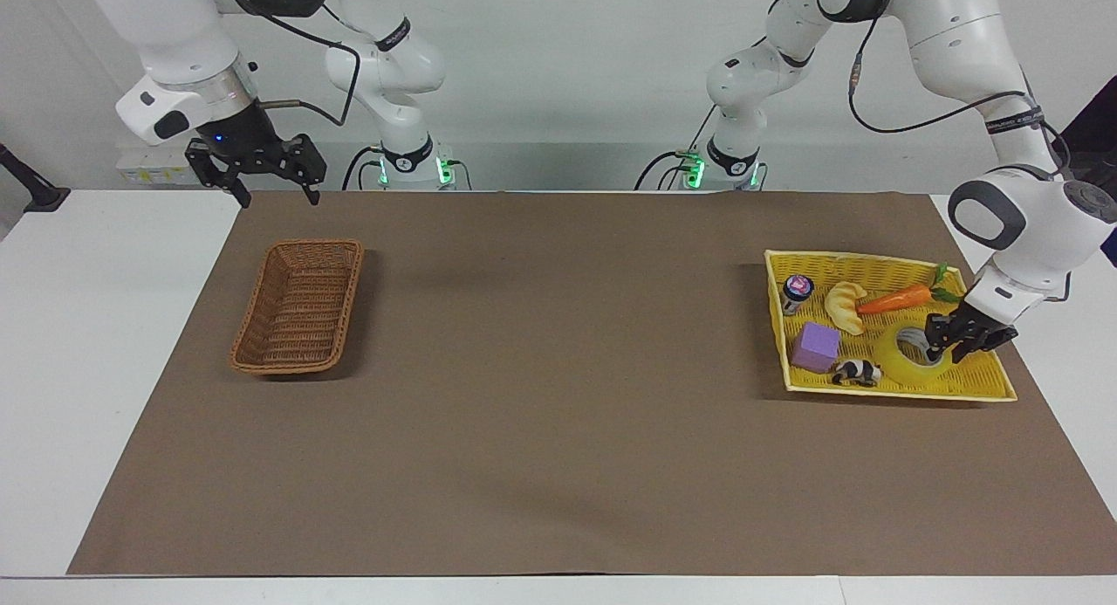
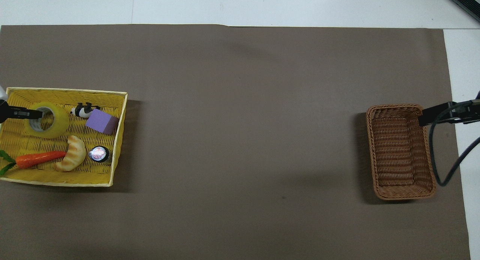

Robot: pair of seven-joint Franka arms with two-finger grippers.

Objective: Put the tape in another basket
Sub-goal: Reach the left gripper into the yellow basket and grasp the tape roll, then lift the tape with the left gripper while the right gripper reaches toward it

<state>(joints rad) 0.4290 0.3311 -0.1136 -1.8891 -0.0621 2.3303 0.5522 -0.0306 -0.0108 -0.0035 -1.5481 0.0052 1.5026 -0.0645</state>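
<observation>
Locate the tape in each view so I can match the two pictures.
Facing view: the tape lies in the yellow basket at the picture's right, beside the toy cow, with the left gripper closing on its wall.
Overhead view: the tape is at the picture's left edge, in the same basket, farther from the robots than the carrot.
Shared landmark: the purple block, next to the cow in both views.

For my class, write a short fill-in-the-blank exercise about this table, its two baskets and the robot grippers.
1. The tape lies in the ____ basket.
2. The left gripper is closing on the ____.
3. The brown basket holds ____.
4. The purple block lies beside the toy ____.

Missing words: yellow; tape; nothing; cow
</observation>
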